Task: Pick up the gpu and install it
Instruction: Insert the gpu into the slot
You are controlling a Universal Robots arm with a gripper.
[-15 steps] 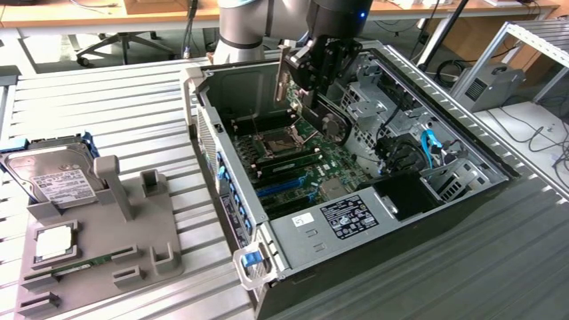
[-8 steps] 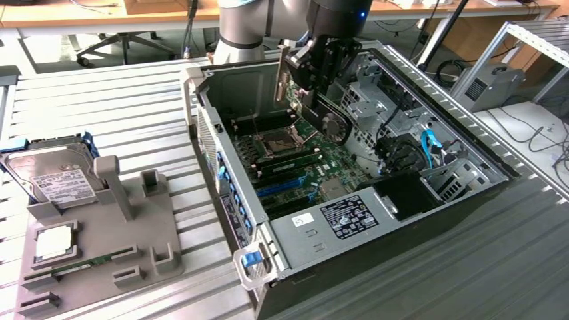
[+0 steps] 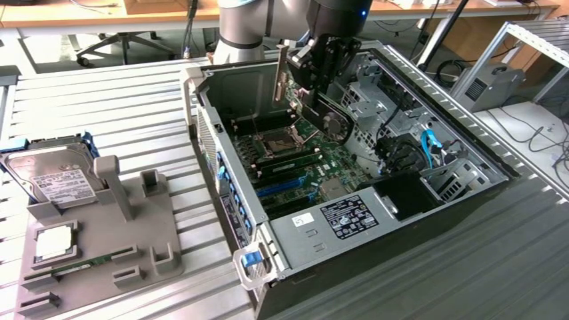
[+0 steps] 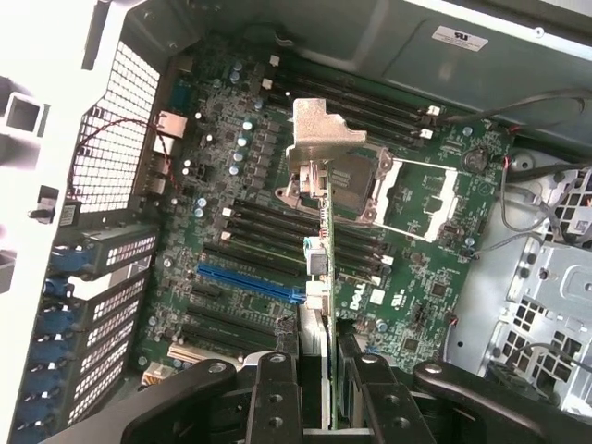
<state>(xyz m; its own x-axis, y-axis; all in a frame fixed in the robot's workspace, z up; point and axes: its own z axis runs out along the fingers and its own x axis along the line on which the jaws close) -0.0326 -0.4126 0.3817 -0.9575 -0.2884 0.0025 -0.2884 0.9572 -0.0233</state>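
Note:
My gripper (image 3: 318, 87) is shut on the gpu (image 3: 331, 121) and holds it in the air over the open computer case (image 3: 391, 230), at the case's far end. The card hangs on edge, its dark fan side facing the exterior camera and its long silver end bracket (image 3: 282, 72) standing upright on the left. In the wrist view the gpu (image 4: 324, 231) is seen edge-on between my black fingers (image 4: 276, 402), with the bracket (image 4: 326, 134) at the far end. Below it lies the green motherboard (image 4: 231, 176), with the blue slot (image 4: 250, 282) just beside the card's line.
The case's metal walls and drive cages (image 3: 444, 173) ring the motherboard. On the exterior view's left a grey holder (image 3: 142, 233) carries a silver hard drive (image 3: 58, 177), a processor (image 3: 55, 241) and a memory stick (image 3: 84, 267). Cables (image 4: 546, 208) run beside the board.

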